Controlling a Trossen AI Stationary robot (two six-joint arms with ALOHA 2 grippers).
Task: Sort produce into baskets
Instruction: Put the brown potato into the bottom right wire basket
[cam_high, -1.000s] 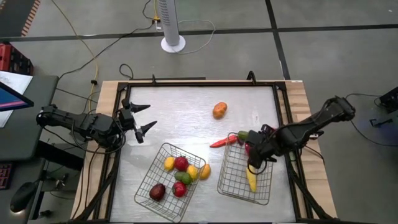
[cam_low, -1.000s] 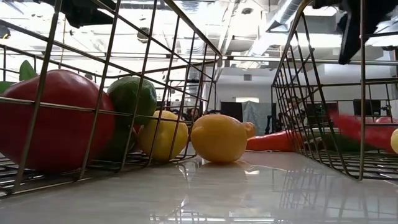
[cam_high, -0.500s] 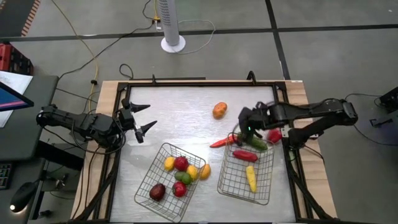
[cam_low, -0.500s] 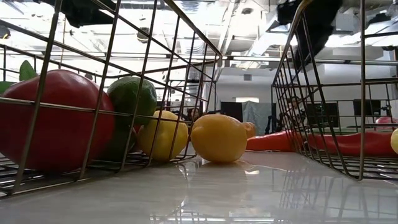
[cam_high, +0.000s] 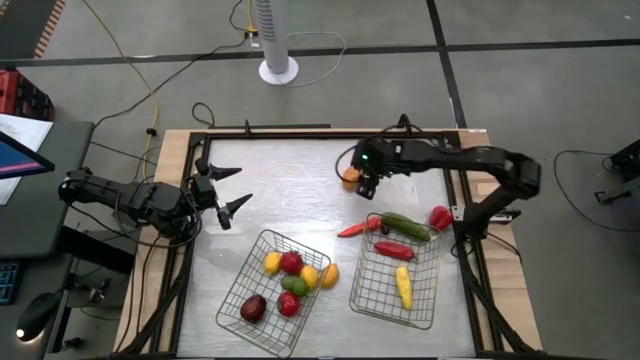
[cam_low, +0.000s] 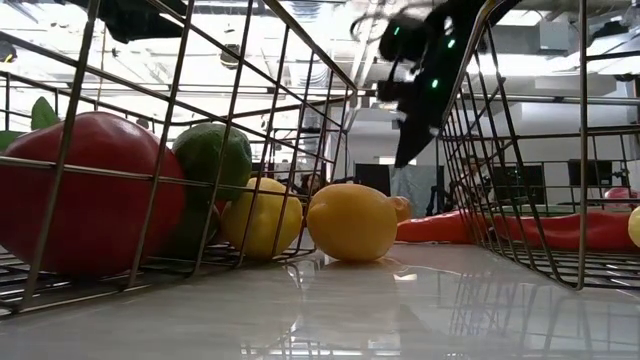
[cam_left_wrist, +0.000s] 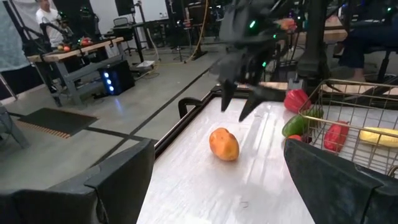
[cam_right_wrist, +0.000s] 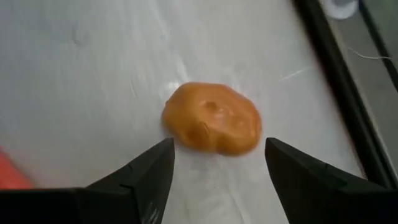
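An orange produce piece lies on the table toward its far side. My right gripper hovers open just above it, one finger on either side, touching nothing; the left wrist view shows the right gripper over the piece. The right basket holds a green cucumber, a red chili and a yellow piece. The left basket holds several round pieces. My left gripper waits open at the table's left side.
A second red chili lies on the table by the right basket's far left corner. A red piece sits by the right edge. A yellow piece rests on the table beside the left basket. Bare tabletop stretches across the far left.
My right gripper has swung from above the right basket toward the table's far edge and a little left, rolling as it went, and now hangs open over the orange piece. The red chili has come to rest inside the right basket.
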